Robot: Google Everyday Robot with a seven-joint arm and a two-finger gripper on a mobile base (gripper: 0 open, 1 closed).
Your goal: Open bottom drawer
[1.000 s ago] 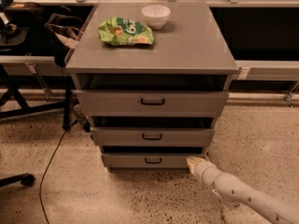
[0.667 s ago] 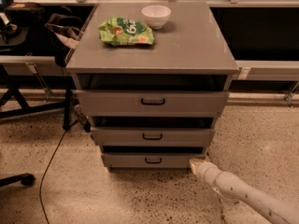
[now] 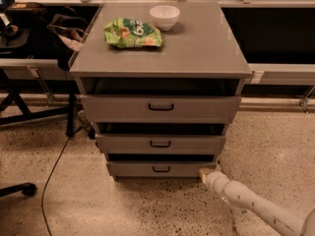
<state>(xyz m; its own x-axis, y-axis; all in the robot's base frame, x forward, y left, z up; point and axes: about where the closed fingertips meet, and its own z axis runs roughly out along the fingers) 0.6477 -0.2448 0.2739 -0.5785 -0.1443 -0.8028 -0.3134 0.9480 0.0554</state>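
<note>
The hand (image 3: 205, 174), whose grip I cannot tell, is at the right end of the bottom drawer (image 3: 130, 169); it looks rigid, probably light, best pulled by its bar handle (image 3: 161, 169).

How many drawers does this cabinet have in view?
3, stacked: the top drawer, the middle drawer, and the bottom drawer nearest the floor. The gripper is at the bottom drawer's right end. None appear hidden.

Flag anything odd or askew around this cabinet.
Nothing looks spilled or damaged. The end effector sits at the right end of the bottom drawer, well aside of its handle. The green bag and white bowl sit on top.
</note>
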